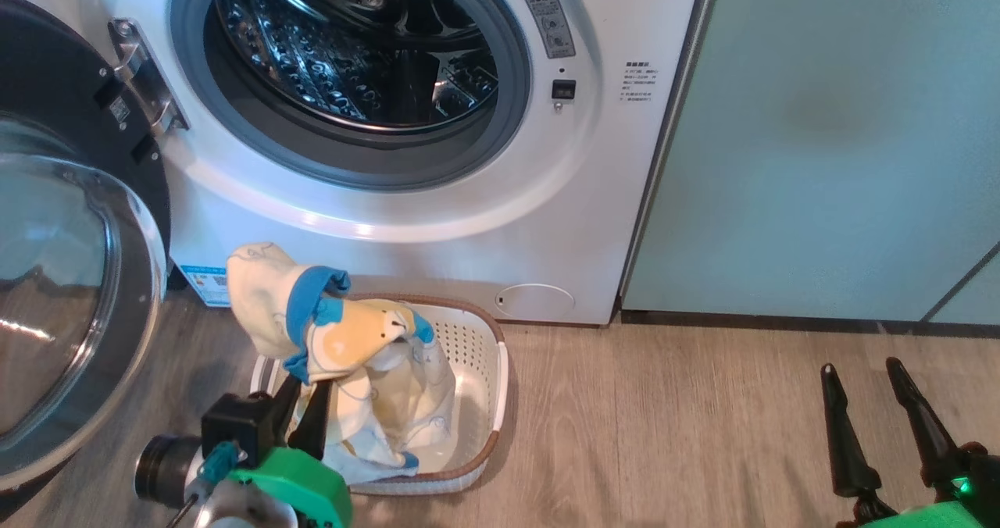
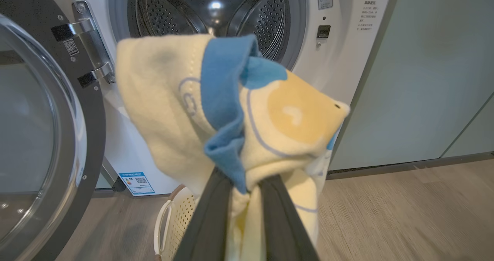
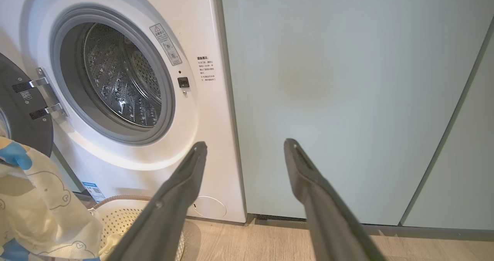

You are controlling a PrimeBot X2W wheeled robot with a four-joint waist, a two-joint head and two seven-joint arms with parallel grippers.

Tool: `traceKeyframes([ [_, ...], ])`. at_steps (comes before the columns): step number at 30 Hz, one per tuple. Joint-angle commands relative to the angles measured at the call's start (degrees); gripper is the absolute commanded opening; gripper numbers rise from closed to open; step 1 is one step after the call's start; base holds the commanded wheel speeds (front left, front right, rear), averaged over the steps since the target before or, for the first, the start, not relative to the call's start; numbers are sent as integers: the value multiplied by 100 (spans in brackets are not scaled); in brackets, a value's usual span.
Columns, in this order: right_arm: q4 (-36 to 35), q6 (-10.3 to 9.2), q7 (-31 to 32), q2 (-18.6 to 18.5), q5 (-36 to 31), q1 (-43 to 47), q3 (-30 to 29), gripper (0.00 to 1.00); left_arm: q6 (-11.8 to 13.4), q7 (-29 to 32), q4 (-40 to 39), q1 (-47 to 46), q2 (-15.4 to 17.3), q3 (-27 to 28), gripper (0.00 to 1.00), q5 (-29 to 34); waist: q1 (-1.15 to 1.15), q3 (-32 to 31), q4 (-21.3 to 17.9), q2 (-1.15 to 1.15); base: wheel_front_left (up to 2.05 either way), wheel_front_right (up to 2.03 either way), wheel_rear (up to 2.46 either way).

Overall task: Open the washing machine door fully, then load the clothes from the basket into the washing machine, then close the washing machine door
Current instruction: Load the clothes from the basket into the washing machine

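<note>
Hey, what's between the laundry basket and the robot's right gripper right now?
Nothing stands there. In the head view, the stretch from the basket to the open right gripper is bare wooden floor.

Pinches the clothes [image 1: 367, 356] in the left gripper [image 1: 306, 394], fingers nearly together, angled up toward the washing machine [image 1: 437, 231], before its lower left corner. Holds the right gripper [image 1: 861, 372] low, beyond the washing machine's right edge, fingers spread wide.

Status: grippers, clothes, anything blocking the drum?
Left gripper shut on clothes, hanging into basket. Right gripper open, empty. Washing machine door open, drum mouth unobstructed.
</note>
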Motion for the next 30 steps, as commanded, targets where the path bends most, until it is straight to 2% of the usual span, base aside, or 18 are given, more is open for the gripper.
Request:
traceKeyframes([
  [1,-183,-16,-2,-75,47,-197,146,100,27,-25,-208,-333,131,188,0,-27,0,38,-8,0,0,0,0],
  [14,-248,-16,-42,-74,182,-395,234,100,-72,90,224,-1163,156,243,0,-167,0,729,-311,0,0,0,0],
  [26,-284,-16,-111,-74,369,-947,151,100,-247,328,1178,-3034,364,513,0,-349,0,2195,-792,0,0,0,0],
  [30,-333,-16,-115,-74,532,-1177,163,100,-335,484,1532,-3724,560,643,0,-419,0,2658,-958,0,0,0,0],
])
